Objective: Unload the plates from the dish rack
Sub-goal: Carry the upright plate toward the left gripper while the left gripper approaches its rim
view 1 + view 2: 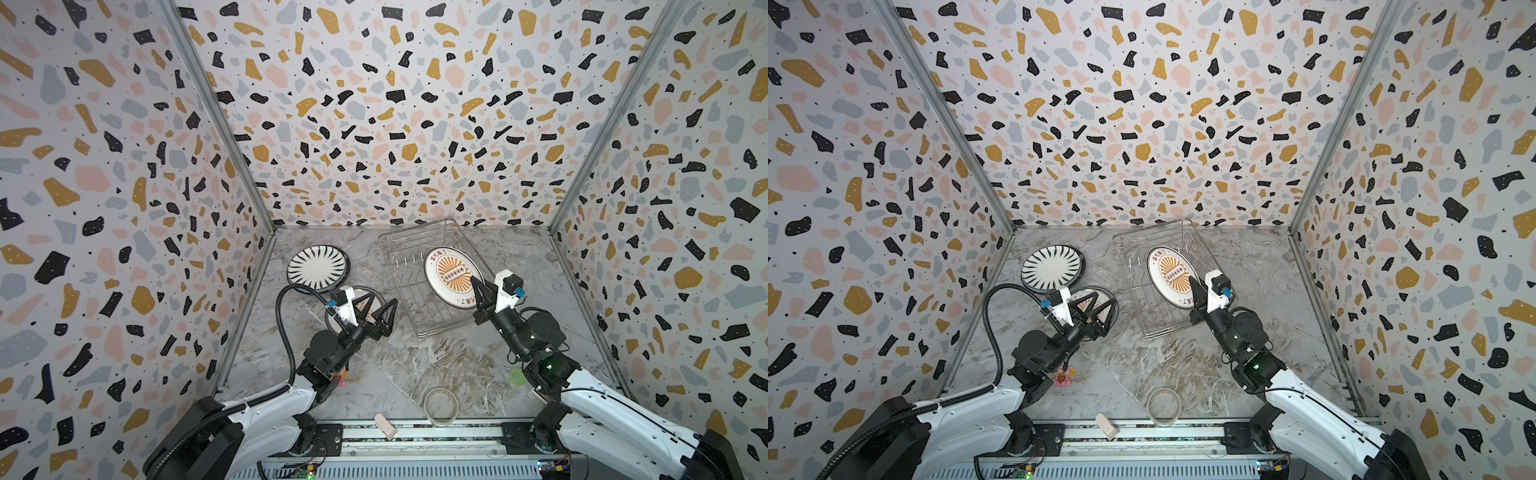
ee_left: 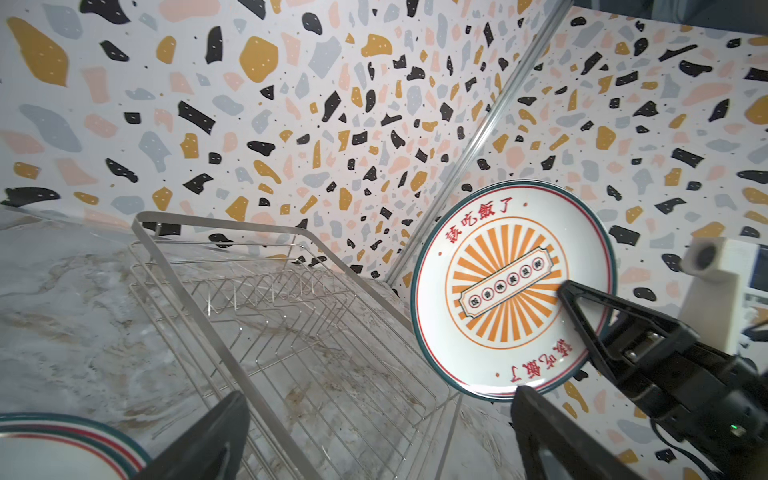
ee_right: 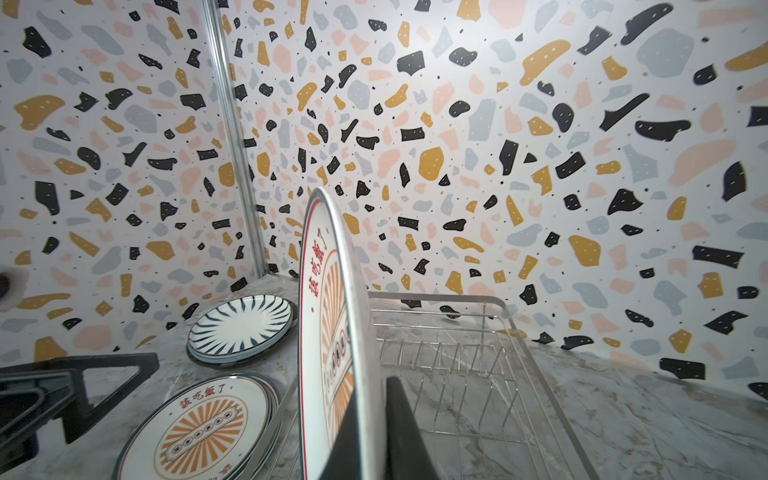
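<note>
**Spotter:** At the far left, at the back of the marble table [image 1: 415,374], a stack of black-striped plates [image 1: 318,268] lies flat, apart from the dish rack [image 1: 409,299].

**Desk:** Just to the right and nearer to you, your left gripper [image 1: 381,297] hangs with its jaws spread wide, holding nothing. Under it is a second stack, the orange-sunburst plates [image 3: 195,432], also flat on the table.

**Spotter:** The two stacks sit close beside each other. You cannot tell from these views whether their rims touch.

**Desk:** Right of centre, the dish rack, a silver wire basket, sits askew on the table near the back wall, with its short prongs [image 1: 409,261] upright.

**Spotter:** At the near edge, between your two arms, a translucent tape ring [image 1: 441,405] lies flat.

**Desk:** Over the rack's right half, one sunburst plate [image 1: 451,274] stands on edge with its printed face turned toward your left arm. Your right gripper [image 1: 476,283] is pinching its near rim, with one finger [image 2: 602,301] across the printed face and the other behind.

**Spotter:** The views do not show whether that plate's lowest edge rests on the wires.
</note>
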